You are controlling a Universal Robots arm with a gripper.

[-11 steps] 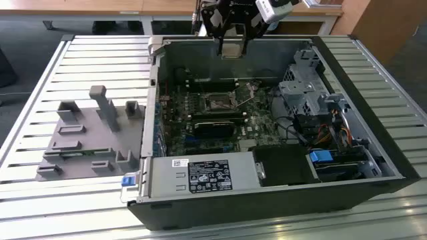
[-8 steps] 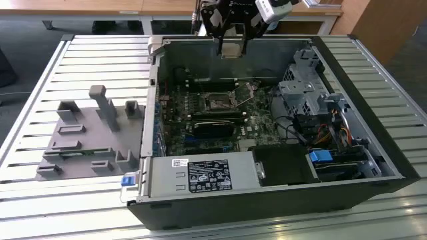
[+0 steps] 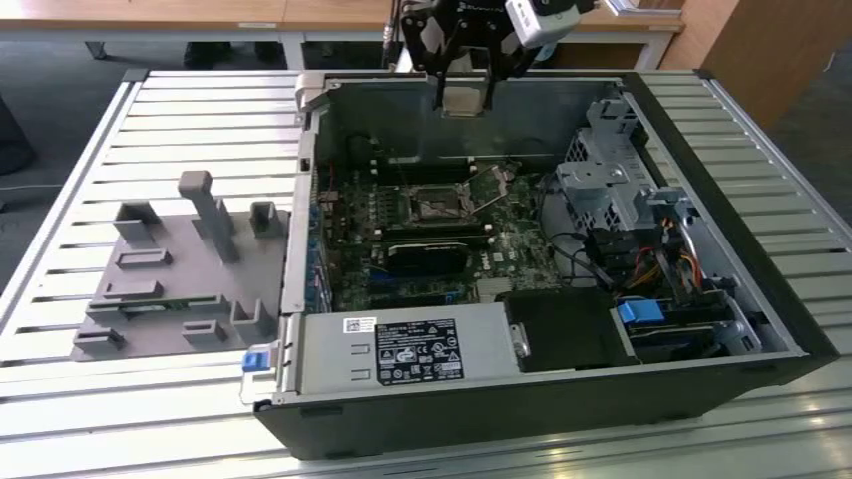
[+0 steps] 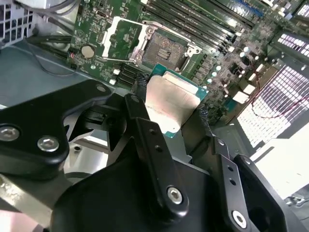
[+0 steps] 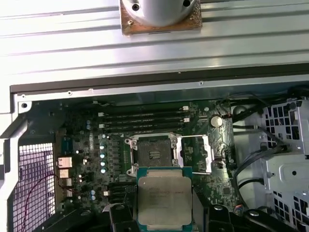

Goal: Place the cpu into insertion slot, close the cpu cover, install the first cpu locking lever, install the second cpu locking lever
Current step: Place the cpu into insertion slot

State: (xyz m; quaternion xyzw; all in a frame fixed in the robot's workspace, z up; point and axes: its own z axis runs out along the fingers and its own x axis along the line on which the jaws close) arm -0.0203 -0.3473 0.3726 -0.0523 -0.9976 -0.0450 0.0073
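Over motherboard [image 5: 82,145], cpu [image 5: 164,195] between fingers [image 4: 143,121]

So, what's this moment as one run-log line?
jaws: shut on cpu | cpu: held above motherboard | insertion slot: empty | cpu cover: open

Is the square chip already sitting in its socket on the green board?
No, the cpu is gripped between the jaws, while the insertion slot lies bare.

The cpu [image 5: 164,200] has a pale silver-beige face edged in teal-green. The gripper [image 4: 170,99] is matte black. The circuit board [image 5: 77,130] is dark green; on it the insertion slot [image 5: 153,153] is dark with a silvery rim, and the cpu cover [image 5: 195,153] is silvery. Around the circuit board the case [image 3: 533,419] is black, and the table [image 3: 107,130] shows pale grey stripes.
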